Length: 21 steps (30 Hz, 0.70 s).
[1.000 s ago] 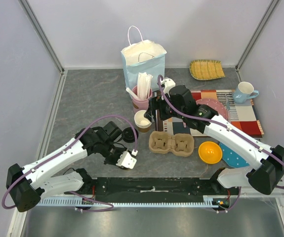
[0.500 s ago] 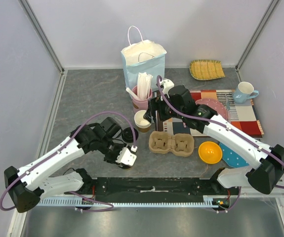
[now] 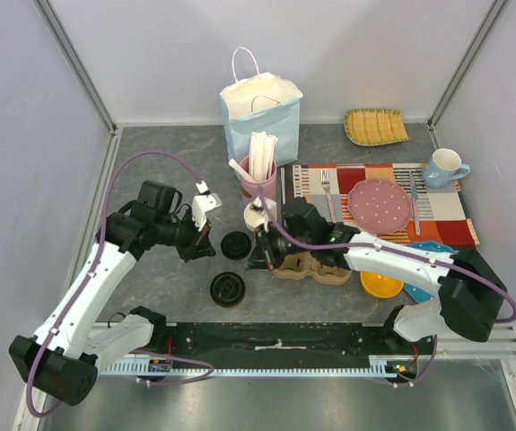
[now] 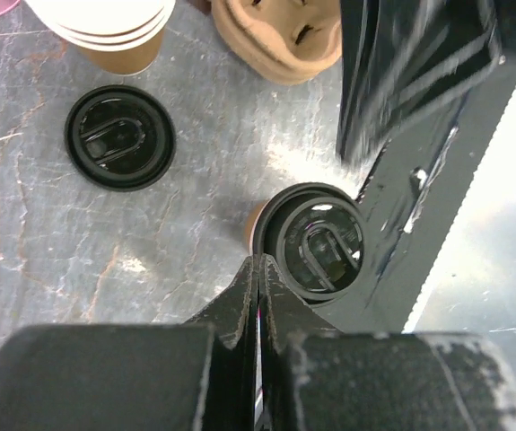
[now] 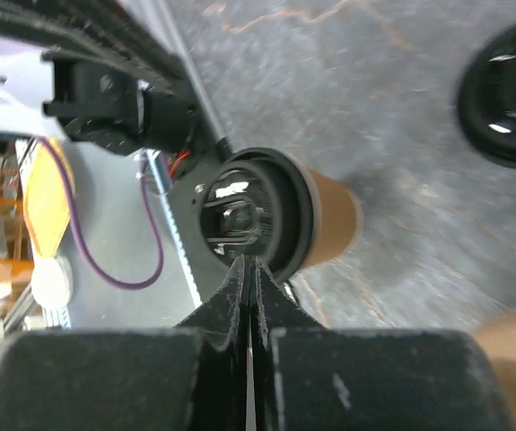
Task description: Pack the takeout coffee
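The takeout coffee [image 3: 228, 289], a brown paper cup with a black sip lid, stands alone near the table's front; it also shows as the lidded cup [image 4: 314, 247] [image 5: 280, 214] in both wrist views. My left gripper [image 3: 205, 249] [image 4: 259, 262] hangs above and left of it, shut with nothing between its fingers. From the right, over the cardboard cup carrier [image 3: 311, 262], my right gripper [image 3: 256, 258] [image 5: 249, 260] reaches toward the cup, shut and empty too. Neither gripper touches the cup.
A loose black lid [image 3: 236, 244] lies between the grippers. Stacked lidless cups [image 3: 258, 216] and a pink cup of stirrers [image 3: 259, 175] stand behind it. A paper bag [image 3: 260, 112] stands at the back. A placemat [image 3: 437, 211] with plate, mug [image 3: 443, 168] and yellow bowl [image 3: 381, 283] fill the right.
The left gripper lifted away up and left from the lidded cup, leaving it standing, and shut. The right arm swung forward from the cup stack to over the carrier, and its gripper shut.
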Tool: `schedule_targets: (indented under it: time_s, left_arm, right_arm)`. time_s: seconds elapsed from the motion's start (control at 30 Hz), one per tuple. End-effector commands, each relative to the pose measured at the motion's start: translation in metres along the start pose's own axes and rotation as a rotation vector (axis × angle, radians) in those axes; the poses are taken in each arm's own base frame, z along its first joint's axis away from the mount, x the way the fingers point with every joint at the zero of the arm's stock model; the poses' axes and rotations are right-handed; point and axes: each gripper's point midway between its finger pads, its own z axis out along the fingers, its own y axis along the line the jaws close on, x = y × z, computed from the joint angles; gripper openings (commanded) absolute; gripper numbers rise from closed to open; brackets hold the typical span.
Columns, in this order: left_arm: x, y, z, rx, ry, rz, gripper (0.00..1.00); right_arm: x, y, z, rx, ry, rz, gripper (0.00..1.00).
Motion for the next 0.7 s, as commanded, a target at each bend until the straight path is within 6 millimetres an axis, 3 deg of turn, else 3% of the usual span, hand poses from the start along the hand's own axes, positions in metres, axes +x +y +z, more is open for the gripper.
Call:
schedule_targets:
  time_s: [0.0, 0.07, 0.13, 0.23, 0.3, 0.33, 0.5, 0.67]
  left_arm:
    - [-0.016, -0.018, 0.001, 0.079, -0.09, -0.114, 0.02]
    - [-0.007, -0.016, 0.009, 0.119, -0.054, -0.058, 0.02]
    - [-0.001, -0.013, 0.009, 0.175, -0.082, -0.026, 0.02]
    - [0.003, -0.023, 0.007, 0.274, -0.137, 0.208, 0.02]
    - [0.009, -0.042, -0.001, 0.35, -0.16, 0.309, 0.02]
    - [0.01, -0.044, -0.001, 0.367, -0.189, 0.441, 0.02]
    - [0.02, -0.062, -0.006, 0.461, -0.211, 0.511, 0.02]
    - [0.04, -0.063, 0.009, 0.511, -0.202, 0.585, 0.02]
  right_arm:
    - [-0.002, 0.05, 0.02, -0.21, 0.004, -0.113, 0.0]
    - [0.011, 0.041, 0.03, -0.212, 0.037, -0.068, 0.0]
    - [0.012, 0.041, 0.033, -0.216, 0.031, -0.056, 0.0]
    - [0.009, 0.041, 0.034, -0.181, 0.028, -0.081, 0.0]
    - [0.009, 0.044, 0.035, -0.171, 0.037, -0.089, 0.0]
    - [0.005, 0.046, 0.035, -0.168, 0.027, -0.098, 0.0]
    - [0.008, 0.052, 0.036, -0.154, 0.021, -0.106, 0.0]
    - [0.023, 0.044, 0.048, -0.16, 0.037, -0.075, 0.0]
